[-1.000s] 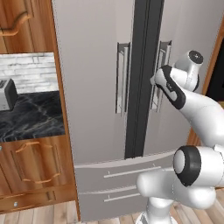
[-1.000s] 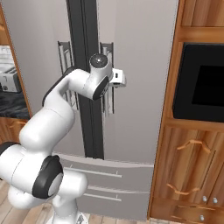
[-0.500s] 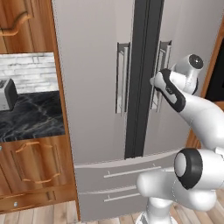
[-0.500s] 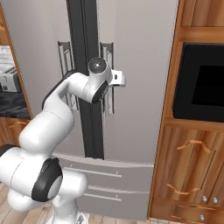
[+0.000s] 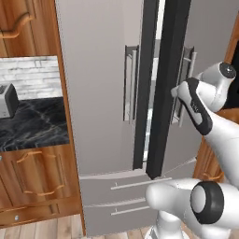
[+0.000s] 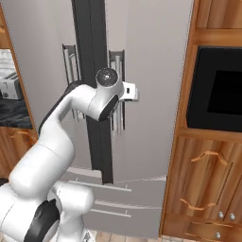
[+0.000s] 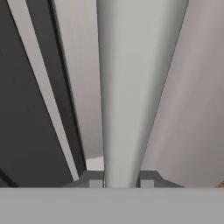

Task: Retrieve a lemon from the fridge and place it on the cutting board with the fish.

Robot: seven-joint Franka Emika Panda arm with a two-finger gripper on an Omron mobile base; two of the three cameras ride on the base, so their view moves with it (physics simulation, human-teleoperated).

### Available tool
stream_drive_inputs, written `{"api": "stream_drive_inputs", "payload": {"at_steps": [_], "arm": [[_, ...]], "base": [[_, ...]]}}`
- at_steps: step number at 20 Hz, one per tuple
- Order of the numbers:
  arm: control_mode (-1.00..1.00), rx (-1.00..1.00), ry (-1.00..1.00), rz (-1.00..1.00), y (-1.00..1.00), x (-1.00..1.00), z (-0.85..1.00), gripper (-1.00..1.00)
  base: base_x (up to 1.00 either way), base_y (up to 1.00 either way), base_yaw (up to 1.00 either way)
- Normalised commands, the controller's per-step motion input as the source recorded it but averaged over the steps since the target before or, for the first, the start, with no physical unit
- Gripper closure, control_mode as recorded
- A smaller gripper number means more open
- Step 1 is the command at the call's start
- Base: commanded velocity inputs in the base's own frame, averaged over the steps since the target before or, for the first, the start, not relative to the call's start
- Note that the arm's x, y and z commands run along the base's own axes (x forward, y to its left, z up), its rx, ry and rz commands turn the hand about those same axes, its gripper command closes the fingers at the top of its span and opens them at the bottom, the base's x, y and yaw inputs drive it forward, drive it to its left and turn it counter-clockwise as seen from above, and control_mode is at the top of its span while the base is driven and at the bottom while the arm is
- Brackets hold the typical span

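In the hand view we see our end effector (image 7: 119, 183) with its two small dark finger tips (image 7: 95, 182) set one on each side of a pale grey vertical bar handle (image 7: 127, 87), the bar running straight up between them. The tips sit close against the bar, so we read the end effector as pinched onto the handle.

From the right base view the hand is pressed up to the right door's handle (image 6: 118, 97) of the tall light-grey French-door fridge (image 6: 151, 71), beside the dark centre seam (image 6: 94, 85). From the left base view the right door (image 5: 205, 42) stands swung slightly out from the left door (image 5: 98, 84), and a narrow lit gap shows between their dark edges. Too little of the inside shows for us to make out any shelves or a lemon. Two lower drawers (image 5: 126, 196) with thin bar pulls sit shut beneath the doors.

To the fridge's left we see a black marble bench (image 5: 28, 123) with a small silver toaster (image 5: 7, 100) on it, a white brick wall behind, and brown wooden cabinets (image 5: 32, 186) below. To the fridge's right stands a wooden cabinet column holding a black built-in oven (image 6: 217, 90).
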Motion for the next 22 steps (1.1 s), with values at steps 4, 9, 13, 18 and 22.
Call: {"api": "stream_drive_inputs", "payload": {"at_steps": [4,9,13,18,22], "arm": [[-1.00,0.04,0.15,0.00,-0.80,-0.87,0.66,1.00],[-1.00,0.18,0.14,0.00,-1.00,-1.00,0.45,1.00],[-1.00,0.17,0.13,0.00,-1.00,-1.00,0.29,1.00],[-1.00,0.02,0.08,0.00,-0.67,-0.96,0.39,1.00],[-1.00,-0.41,0.00,0.00,0.91,-0.79,0.29,-1.00]], "base": [[0.00,0.00,0.00],[0.00,0.00,0.00],[0.00,0.00,0.00],[0.00,0.00,0.00],[0.00,0.00,0.00]]}}
